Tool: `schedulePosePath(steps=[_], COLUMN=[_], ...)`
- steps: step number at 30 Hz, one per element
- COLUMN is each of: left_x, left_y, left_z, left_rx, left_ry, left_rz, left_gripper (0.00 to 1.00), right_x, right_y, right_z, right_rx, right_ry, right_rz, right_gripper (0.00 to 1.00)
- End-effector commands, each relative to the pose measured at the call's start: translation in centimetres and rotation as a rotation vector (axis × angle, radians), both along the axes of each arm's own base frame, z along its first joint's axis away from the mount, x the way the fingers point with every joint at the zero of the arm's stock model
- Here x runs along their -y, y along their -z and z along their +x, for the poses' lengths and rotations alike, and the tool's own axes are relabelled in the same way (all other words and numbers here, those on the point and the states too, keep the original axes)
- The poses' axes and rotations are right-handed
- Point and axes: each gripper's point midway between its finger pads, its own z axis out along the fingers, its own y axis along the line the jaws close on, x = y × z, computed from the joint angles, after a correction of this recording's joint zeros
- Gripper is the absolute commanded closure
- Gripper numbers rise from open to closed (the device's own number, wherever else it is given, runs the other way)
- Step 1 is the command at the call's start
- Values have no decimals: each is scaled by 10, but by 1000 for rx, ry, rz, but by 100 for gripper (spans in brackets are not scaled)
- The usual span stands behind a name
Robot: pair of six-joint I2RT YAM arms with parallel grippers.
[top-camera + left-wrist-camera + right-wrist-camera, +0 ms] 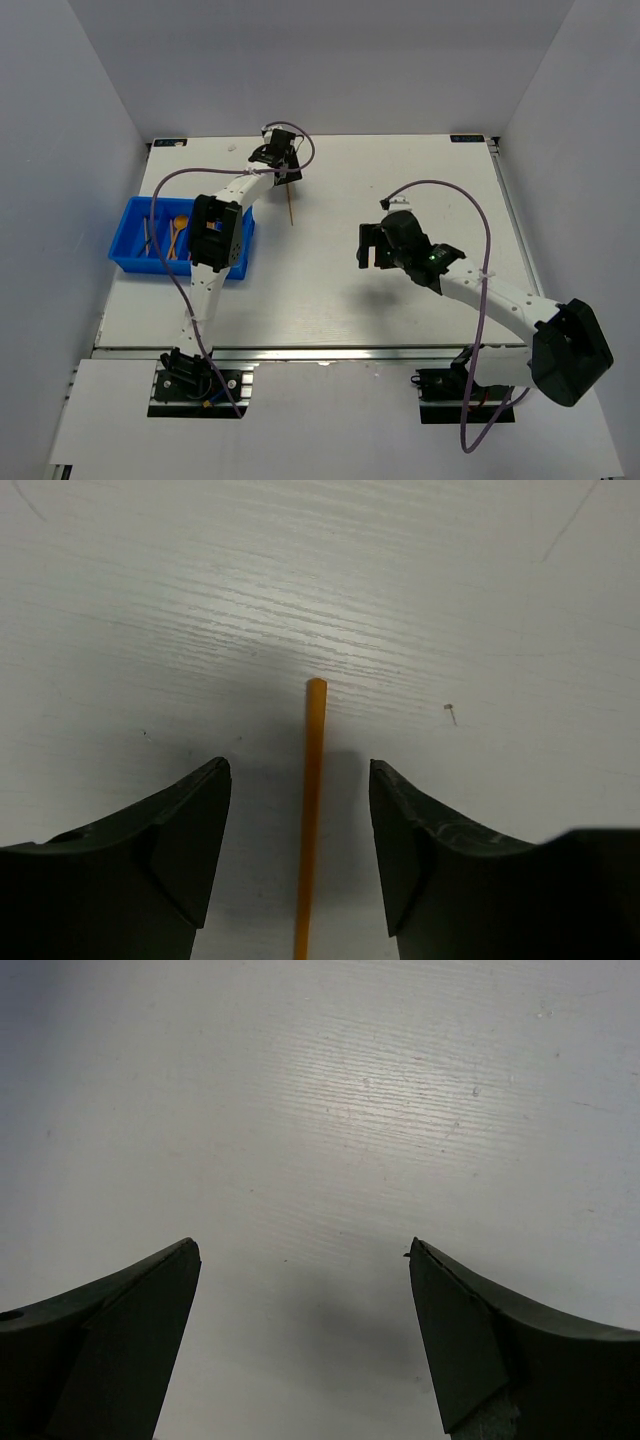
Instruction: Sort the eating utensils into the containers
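Left pincer (298,780): stood open, straddling the orange stick (315,710) without touching it.
Orange stick: lay flat on the surface (150,600), well apart from the blue bin (128,235).
Right pincer (305,1260): gaped wide, holding nothing.

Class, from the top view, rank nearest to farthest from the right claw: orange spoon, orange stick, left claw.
1. orange stick, mid-table.
2. left claw, over the stick's far end.
3. orange spoon, in the blue bin, far left.
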Motion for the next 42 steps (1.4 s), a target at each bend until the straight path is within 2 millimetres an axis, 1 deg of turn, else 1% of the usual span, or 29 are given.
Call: schedulePosePath(steps=[1, 5, 6, 7, 9, 11, 12, 13, 14, 15, 16, 18, 19, 22, 23, 26, 28, 29, 32, 33, 34, 35, 36, 37, 38, 39, 40, 41, 42], left_x=[3, 11, 13, 13, 11, 9, 6, 7, 2, 1, 1, -5, -6, -8, -6, -5, -6, -7, 0, -1, 0, 3, 3, 5, 12, 15, 13, 19, 22], left_y=[-23, -2, 2, 9, 18, 28, 34, 31, 42, 45, 43, 57, 56, 71, 78, 88, 93, 98, 102, 109, 112, 115, 121, 122, 107, 99, 99, 62, 45], left_z=[10, 7, 6, 5, 0, -5, -10, -9, -16, -18, -18, -28, -28, -41, -48, -65, -71, -78, -87, -94, -97, -100, -108, -111, -105, -104, -114, -100, -98], left_rx=[40, 13, 0, -15, -46, -73, -106, -107, -148, -163, -166, -220, -223, -277, -301, -352, -375, -401, -422, -444, -454, -465, -488, -492, -445, -420, -423, -320, -278], left_ry=[9, 27, 35, 35, 34, 30, 29, 34, 35, 42, 46, 53, 54, 69, 85, 102, 106, 111, 134, 140, 145, 158, 168, 176, 182, 188, 184, 183, 183], left_rz=[-16, -57, -64, -61, -53, -37, -20, -14, 20, 33, 41, 105, 119, 159, 173, 215, 241, 250, 209, 205, 198, 180, 169, 158, 129, 116, 109, 78, 66], left_gripper=[34, 46, 57, 64, 70, 70, 71, 71, 71, 70, 69, 68, 68, 69, 70, 73, 74, 80, 85, 93, 98, 100, 100, 100, 100, 100, 100, 100, 100], right_x=[-6, -5, -6, -6, -8, -9, -11, -12, -13, -13, -14, -14, -13, -11, -10, -8, -8, -6, -6, -6, -6, -6, -7, -6, -6, -4, -3, -3, -2], right_y=[-10, -8, -8, -7, -9, -11, -11, -12, -13, -14, -14, -16, -16, -16, -17, -18, -18, -17, -19, -20, -24, -25, -26, -28, -30, -30, -32, -34, -35], right_z=[-3, -6, -6, -6, -5, -5, -5, -5, -6, -5, -6, -7, -8, -10, -10, -12, -13, -14, -18, -18, -19, -19, -20, -20, -20, -21, -21, -21, -22], right_rx=[28, 29, 31, 31, 35, 37, 37, 40, 41, 47, 45, 51, 54, 62, 70, 76, 79, 79, 90, 94, 105, 109, 111, 118, 120, 120, 127, 131, 132], right_ry=[-44, -52, -54, -54, -60, -65, -71, -73, -80, -81, -83, -87, -88, -86, -85, -88, -91, -89, -95, -94, -96, -99, -102, -103, -104, -104, -106, -106, -106], right_rz=[47, 53, 55, 55, 61, 68, 74, 79, 85, 91, 92, 100, 104, 108, 110, 110, 110, 110, 132, 140, 153, 157, 160, 161, 160, 152, 149, 148, 147], right_gripper=[11, 11, 11, 11, 11, 11, 11, 11, 11, 11, 11, 11, 11, 11, 11, 11, 11, 11, 11, 11, 11, 11, 11, 11, 11, 11, 11, 11, 11])
